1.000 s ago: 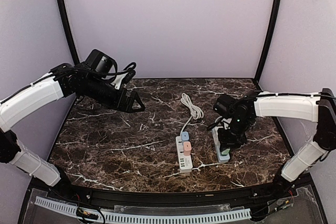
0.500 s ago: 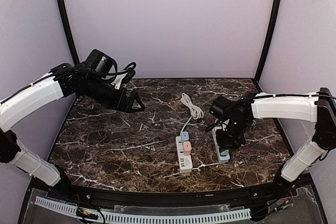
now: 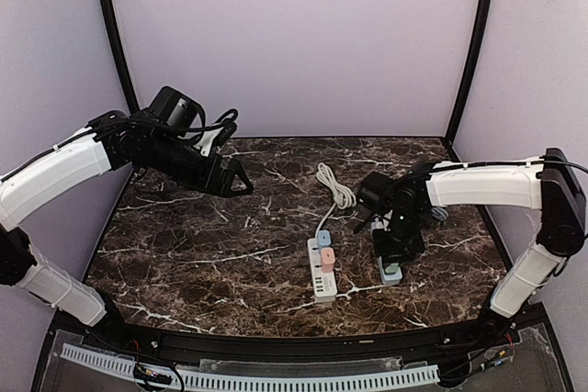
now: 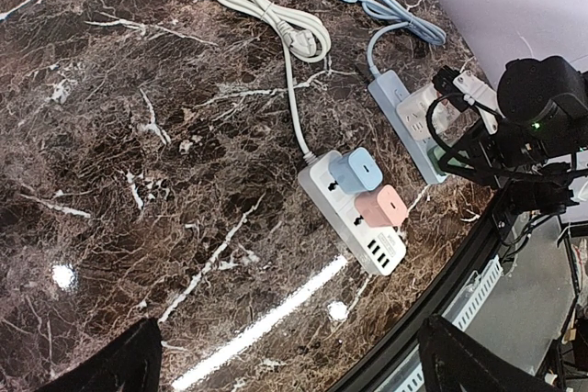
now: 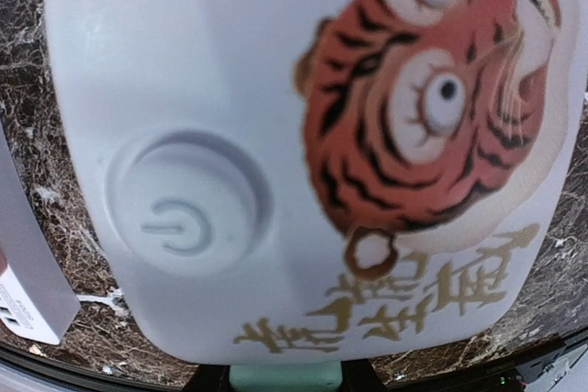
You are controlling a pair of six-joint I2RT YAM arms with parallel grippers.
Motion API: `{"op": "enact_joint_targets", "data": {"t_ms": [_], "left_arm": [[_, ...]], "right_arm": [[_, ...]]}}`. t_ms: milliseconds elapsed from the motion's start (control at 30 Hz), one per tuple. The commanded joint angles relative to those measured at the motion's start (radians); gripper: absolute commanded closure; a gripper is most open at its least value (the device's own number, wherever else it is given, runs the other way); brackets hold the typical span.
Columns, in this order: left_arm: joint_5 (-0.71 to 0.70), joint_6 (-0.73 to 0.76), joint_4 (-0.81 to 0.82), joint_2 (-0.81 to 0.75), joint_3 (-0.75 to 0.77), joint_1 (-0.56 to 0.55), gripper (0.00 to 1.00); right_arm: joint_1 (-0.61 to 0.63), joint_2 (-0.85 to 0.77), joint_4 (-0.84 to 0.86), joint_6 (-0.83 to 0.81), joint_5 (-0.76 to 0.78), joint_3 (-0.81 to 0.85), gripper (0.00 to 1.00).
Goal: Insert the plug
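Just right of the white power strip [image 3: 322, 273] lies a pale blue strip [image 3: 390, 270] holding a white adapter with a tiger sticker [image 5: 432, 89]. The right gripper [image 3: 396, 247] hangs over that blue strip, fingers clamped on a mint-green plug [image 5: 285, 378]; whether its pins have entered a socket cannot be told. The white strip's sockets hold a blue adapter [image 4: 356, 170] and a pink adapter [image 4: 379, 206]. The left gripper [image 3: 241, 184], well apart to the white strip's left, is spread wide and holds nothing.

— What lies on the dark marble counter [image 3: 202, 254]?
— A white power strip [image 3: 322, 282] near the front middle, its cord [image 4: 262, 5] coiled behind it (loosely), and a pale blue strip [image 4: 388, 96] just beside, on the right.
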Motion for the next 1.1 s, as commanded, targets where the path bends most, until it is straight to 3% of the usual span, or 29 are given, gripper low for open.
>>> {"op": "enact_joint_targets", "data": {"t_ms": [0,567,1067], "left_arm": [[-0.010,0.009,-0.042,-0.034,-0.002,0.003,0.01],[-0.009,0.009,-0.044,-0.027,0.000,0.003,0.01],[-0.013,0.011,-0.049,-0.021,0.007,0.003,0.01]], "right_arm": [[0.030,0.055,0.035,0.013,-0.053,-0.015,1.00],[0.031,0.037,0.189,0.030,-0.105,-0.229,1.00],[0.031,0.079,0.124,-0.001,-0.090,-0.132,1.00]]}}
